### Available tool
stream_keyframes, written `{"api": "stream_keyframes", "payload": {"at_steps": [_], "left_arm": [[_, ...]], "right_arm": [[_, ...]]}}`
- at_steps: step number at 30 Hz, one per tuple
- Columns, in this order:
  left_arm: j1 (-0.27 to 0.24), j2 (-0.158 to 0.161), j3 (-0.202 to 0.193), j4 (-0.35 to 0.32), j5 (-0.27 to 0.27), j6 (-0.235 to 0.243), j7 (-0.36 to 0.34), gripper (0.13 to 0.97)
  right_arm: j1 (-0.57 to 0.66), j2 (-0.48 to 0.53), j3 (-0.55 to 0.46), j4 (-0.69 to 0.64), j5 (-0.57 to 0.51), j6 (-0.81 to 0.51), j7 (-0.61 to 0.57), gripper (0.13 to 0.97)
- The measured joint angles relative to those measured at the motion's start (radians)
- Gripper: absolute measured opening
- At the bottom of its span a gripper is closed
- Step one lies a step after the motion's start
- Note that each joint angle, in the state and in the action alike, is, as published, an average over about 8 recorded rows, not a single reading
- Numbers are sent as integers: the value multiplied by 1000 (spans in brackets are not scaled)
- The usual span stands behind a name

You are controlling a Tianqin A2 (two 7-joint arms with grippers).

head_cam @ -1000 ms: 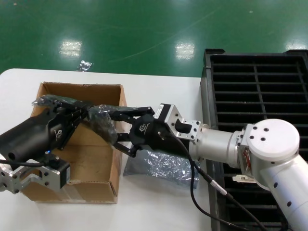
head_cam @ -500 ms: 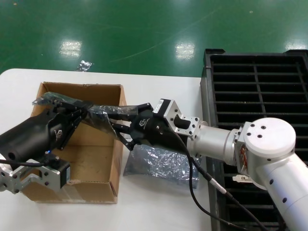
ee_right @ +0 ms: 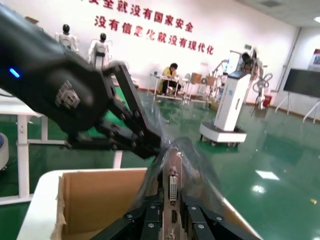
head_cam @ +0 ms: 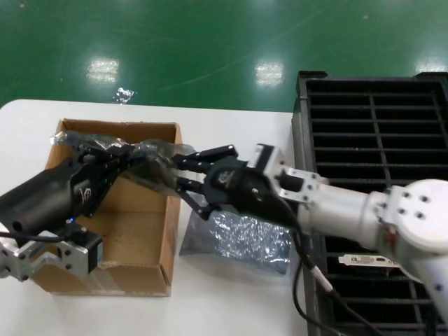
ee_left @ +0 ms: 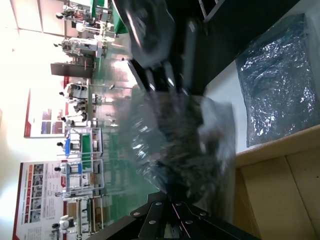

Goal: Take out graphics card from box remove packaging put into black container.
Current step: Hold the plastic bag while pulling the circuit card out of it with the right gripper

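Above the brown cardboard box (head_cam: 133, 231), the left gripper (head_cam: 115, 162) pinches the translucent antistatic bag (head_cam: 150, 162); the right gripper (head_cam: 183, 171) clamps the mostly hidden dark graphics card (ee_right: 172, 189) inside it.

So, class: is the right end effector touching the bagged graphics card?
Touching. In the right wrist view, the right end effector clamps the graphics card at its bracket end, inside the packaging.

Head view: looks down and forward over the table (head_cam: 231, 308), box (head_cam: 133, 231) and black container (head_cam: 378, 126).
Left wrist view: close, facing the packaging (ee_left: 185, 145).
Right wrist view: close, along the graphics card (ee_right: 172, 190).
Shared: the bagged card above the box.
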Motion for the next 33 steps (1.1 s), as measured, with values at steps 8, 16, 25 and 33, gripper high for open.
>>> {"api": "stream_keyframes", "payload": {"at_steps": [8,16,25,33], "left_arm": [[0,0,0,0,0,0,0,139],[0,0,0,0,0,0,0,139],[0,0,0,0,0,0,0,139],[0,0,0,0,0,0,0,139]], "right_arm": [[-97,140,21,248,8,-4,97,188],[-177,256,56,388,3,25,165,188],[-252,374,113,542,0,68,244,188],[-392,555,221,731,-14,107,363,188]]}}
